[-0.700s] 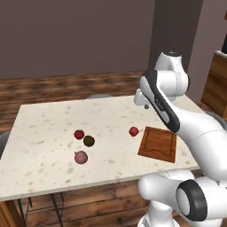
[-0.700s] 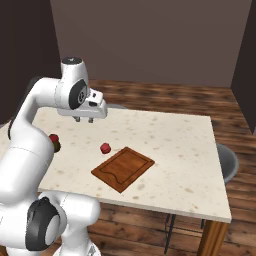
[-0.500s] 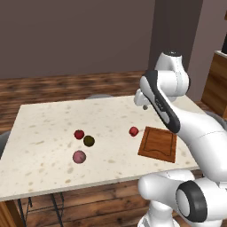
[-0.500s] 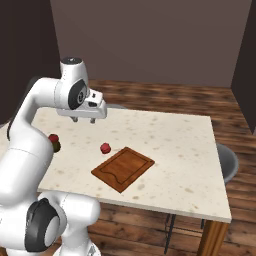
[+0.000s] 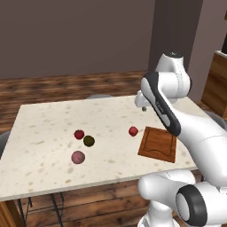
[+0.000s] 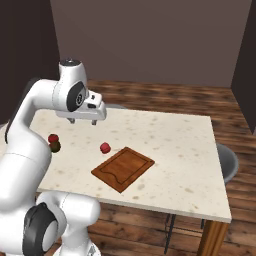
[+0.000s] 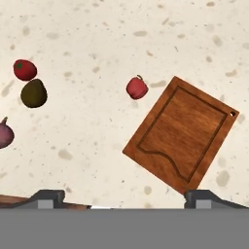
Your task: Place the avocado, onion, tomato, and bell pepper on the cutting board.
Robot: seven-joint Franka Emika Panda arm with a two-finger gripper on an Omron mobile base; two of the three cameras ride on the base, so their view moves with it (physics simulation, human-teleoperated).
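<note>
Hovering empty above table (image 5: 44,146), cutting board (image 7: 182,133) below

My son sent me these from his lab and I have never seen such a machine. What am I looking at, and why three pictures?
It is a computer-rendered kitchen with a white robot arm on a base that drives. Two pictures come from cameras on that base, behind the arm to its left and right. The third looks down from the hand itself.

On the speckled table lie a wooden cutting board, bare so far, and four vegetables: a red bell pepper beside the board, and farther off a tomato, a dark avocado and a pinkish onion.

The gripper hangs above the table with its jaws wide apart, holding nothing.
</note>
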